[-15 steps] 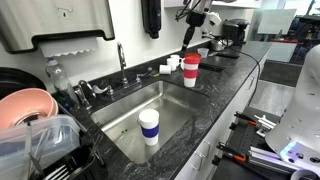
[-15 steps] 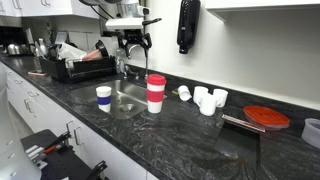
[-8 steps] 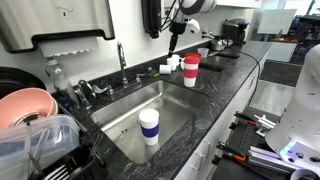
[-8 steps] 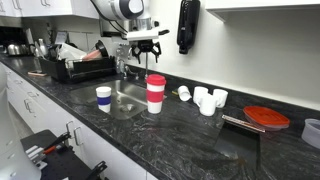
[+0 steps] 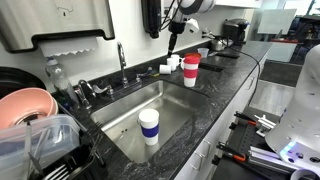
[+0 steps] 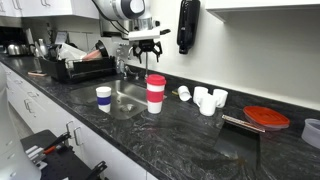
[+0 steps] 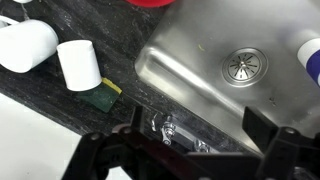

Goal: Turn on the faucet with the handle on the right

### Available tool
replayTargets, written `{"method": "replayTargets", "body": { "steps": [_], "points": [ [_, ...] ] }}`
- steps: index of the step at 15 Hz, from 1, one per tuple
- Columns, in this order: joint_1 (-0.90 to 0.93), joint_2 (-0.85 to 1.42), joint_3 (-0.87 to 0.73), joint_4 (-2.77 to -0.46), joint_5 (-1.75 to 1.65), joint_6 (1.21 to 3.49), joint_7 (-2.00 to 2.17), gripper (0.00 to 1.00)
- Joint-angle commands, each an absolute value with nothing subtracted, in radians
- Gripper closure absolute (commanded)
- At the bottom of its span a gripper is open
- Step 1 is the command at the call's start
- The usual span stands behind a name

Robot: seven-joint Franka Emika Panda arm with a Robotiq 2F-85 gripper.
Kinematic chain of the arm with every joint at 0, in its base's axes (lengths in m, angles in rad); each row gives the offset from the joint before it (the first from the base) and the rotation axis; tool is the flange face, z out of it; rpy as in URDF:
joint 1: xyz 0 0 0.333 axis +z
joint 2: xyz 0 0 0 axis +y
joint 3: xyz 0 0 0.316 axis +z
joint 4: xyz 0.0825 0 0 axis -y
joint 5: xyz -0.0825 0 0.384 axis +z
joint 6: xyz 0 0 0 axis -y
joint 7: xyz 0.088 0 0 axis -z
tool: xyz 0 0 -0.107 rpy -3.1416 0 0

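- So, where is the gripper (image 6: pixel 146 47)?
- Up in the air, over the back of the dark counter (image 6: pixel 200 135). Its 2 fingers (image 7: pixel 285 150) are spread wide apart and hold nothing.
- Where is the faucet (image 5: pixel 122 60)?
- In an exterior view its tall shiny spout stands behind the sink (image 5: pixel 165 95). It is off to one side of the fingers and does not touch them.
- And the handle (image 7: pixel 165 128)?
- In the wrist view a small shiny bit sits in the gap between the 2 fingers, down under them, right at the sink's back edge. It looks like the handle, but it is blurry, so I can't tell for sure.
- What else is near?
- In the wrist view 2 white cups (image 7: pixel 78 63) sit on the counter, out past the fingertips on one side. A green and yellow sponge (image 7: pixel 100 97) is just beside them. The drain (image 7: pixel 245 67) is out past the fingertips on the other side.
- Any more cups?
- 1 red cup (image 6: pixel 156 93) stands on the counter, down below the fingers and nearer the front. 1 blue and white cup (image 5: pixel 149 127) stands in the sink, well apart from the fingers.
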State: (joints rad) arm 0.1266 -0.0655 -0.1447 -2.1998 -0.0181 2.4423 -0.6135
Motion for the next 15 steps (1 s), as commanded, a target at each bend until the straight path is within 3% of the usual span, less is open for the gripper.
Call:
{"method": "replayTargets", "body": {
  "steps": [1,15],
  "points": [
    [0.084,-0.058,-0.093,-2.185,-0.035,2.446,-0.61,0.0],
    [0.058,0.309,-0.009,-1.84,-0.239,2.431,-0.643,0.0]
  ]
}}
